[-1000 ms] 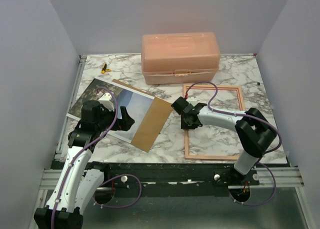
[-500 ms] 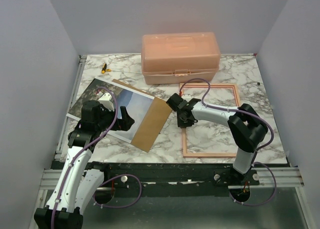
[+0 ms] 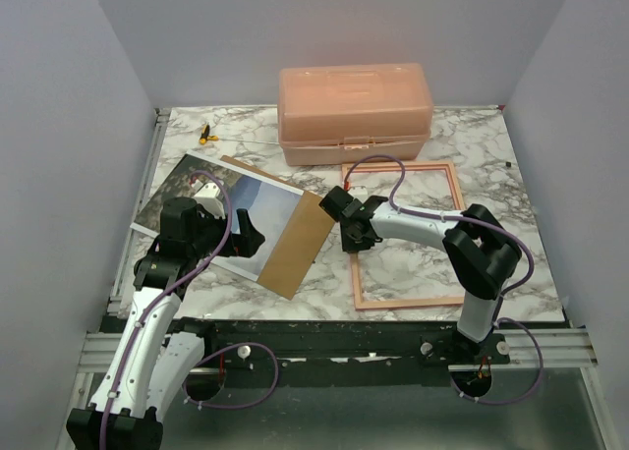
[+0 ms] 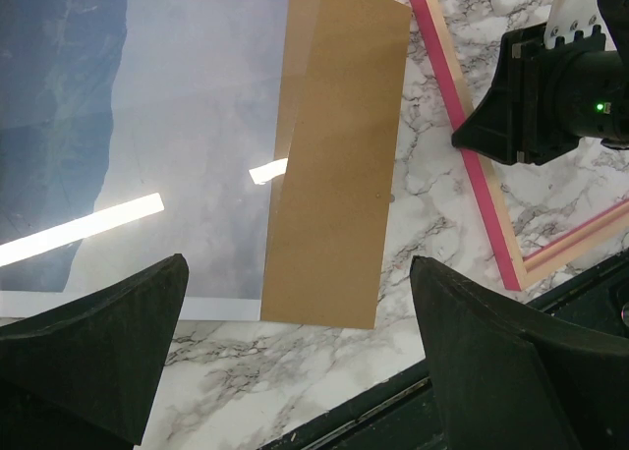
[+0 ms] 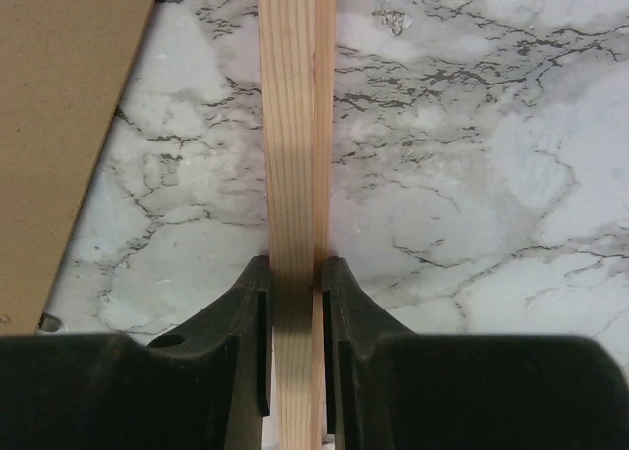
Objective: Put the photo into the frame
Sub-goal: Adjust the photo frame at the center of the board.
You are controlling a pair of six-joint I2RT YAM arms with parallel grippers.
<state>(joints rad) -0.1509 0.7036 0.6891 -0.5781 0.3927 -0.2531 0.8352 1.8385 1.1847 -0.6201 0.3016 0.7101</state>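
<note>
1. While your right gripper [image 5: 295, 273] is clamped on the left rail of the frame [image 5: 293, 126], the frame lies flat on the marble table [image 3: 472, 140], just in front of the pink box [image 3: 354, 111].
2. Your left gripper [image 3: 244, 238] hangs above the photo [image 3: 270, 214] with its jaws spread wide, holding nothing.
3. The photo lies picture side up at the table's left, on the brown backing board [image 4: 334, 175], which shows past its right edge.
4. The board sits near the frame's left rail, one corner touching it.
</note>
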